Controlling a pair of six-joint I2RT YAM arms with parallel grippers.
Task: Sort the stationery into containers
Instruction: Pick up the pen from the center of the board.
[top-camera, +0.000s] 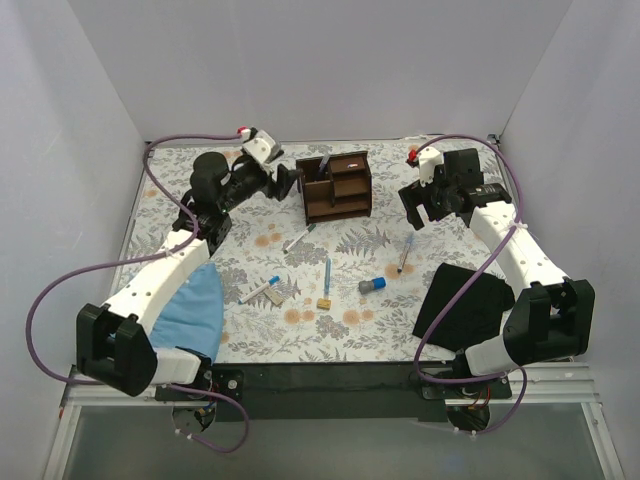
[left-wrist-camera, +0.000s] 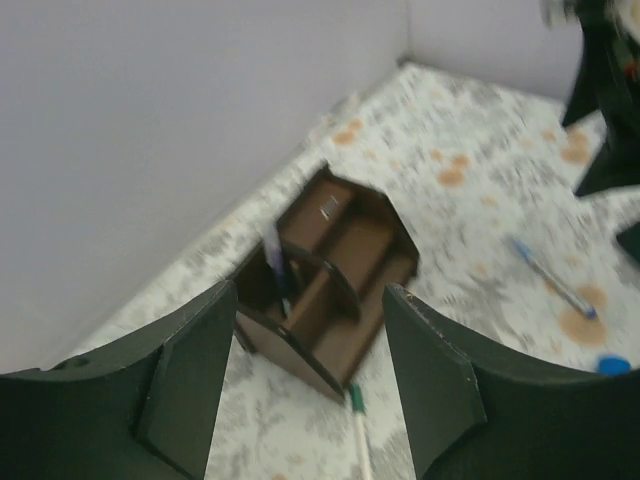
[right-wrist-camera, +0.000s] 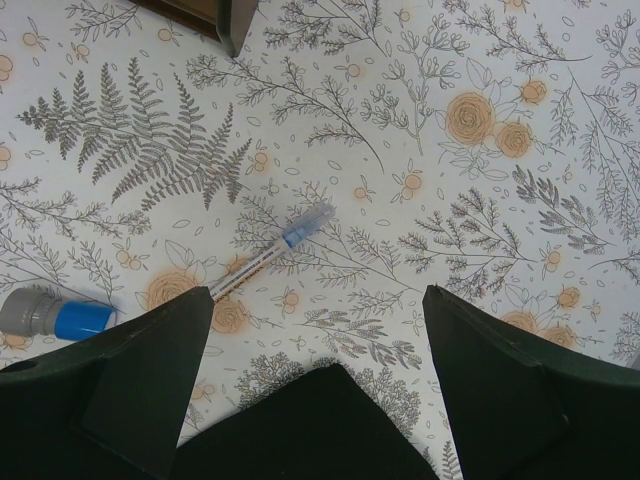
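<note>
— Left side, quick?
— My left gripper (left-wrist-camera: 311, 298) is released: fingers spread, nothing held. It faces the dark-brown organiser (left-wrist-camera: 335, 290), which stands toward the far side of the table (top-camera: 240, 255). One slotted pen (left-wrist-camera: 277, 265) stands in a tall compartment.
— Right?
— My right gripper (right-wrist-camera: 318, 300) is released too and empty, hanging over the table. Below it lies the blue-tipped pen (right-wrist-camera: 262, 260), with the blue-and-grey cylinder (right-wrist-camera: 55, 317) near it, not touching.
— Other stationery?
— Loose in front of the organiser: white pen (top-camera: 297, 238), teal pen (top-camera: 328, 272), tan block (top-camera: 324, 303) at the teal pen's near end, and beige piece (top-camera: 277, 293) just beside a white marker (top-camera: 258, 291). Light-blue cloth (top-camera: 195, 310) under my left arm, black cloth (top-camera: 462, 300) by my right.
</note>
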